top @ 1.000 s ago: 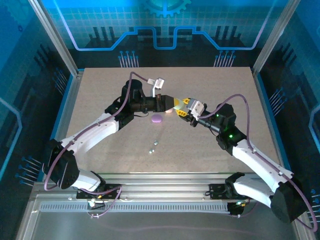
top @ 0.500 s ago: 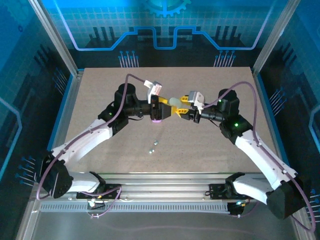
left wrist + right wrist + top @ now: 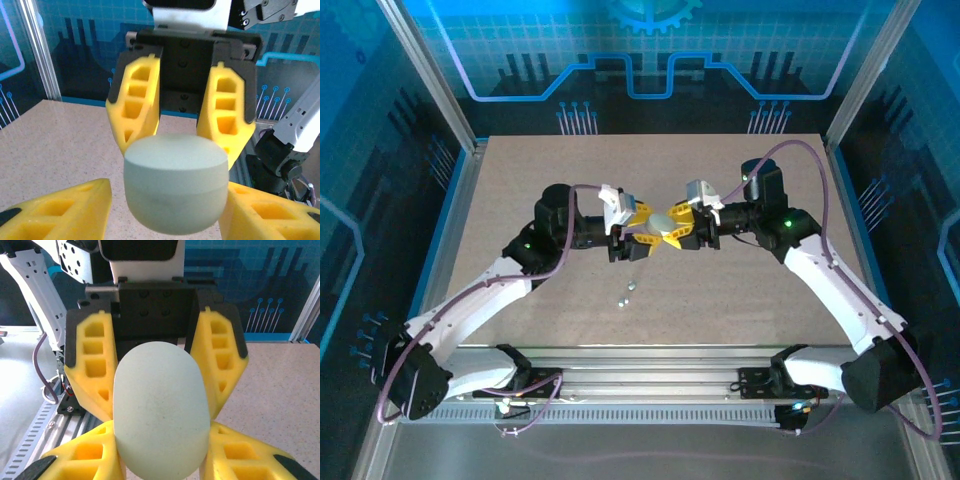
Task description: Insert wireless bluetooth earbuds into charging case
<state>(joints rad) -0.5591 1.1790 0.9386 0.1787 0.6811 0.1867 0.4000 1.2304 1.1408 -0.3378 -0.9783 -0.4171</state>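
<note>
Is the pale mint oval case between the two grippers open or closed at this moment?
Closed. The pale mint oval case shows only a thin seam with no gap, and no lid stands raised.

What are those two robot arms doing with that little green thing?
The right gripper holds a pale mint charging case in the air above the table. The left gripper has its fingers around the case's other end; whether they squeeze it is unclear. Tiny earbuds lie on the table nearby, not yet put in.
</note>
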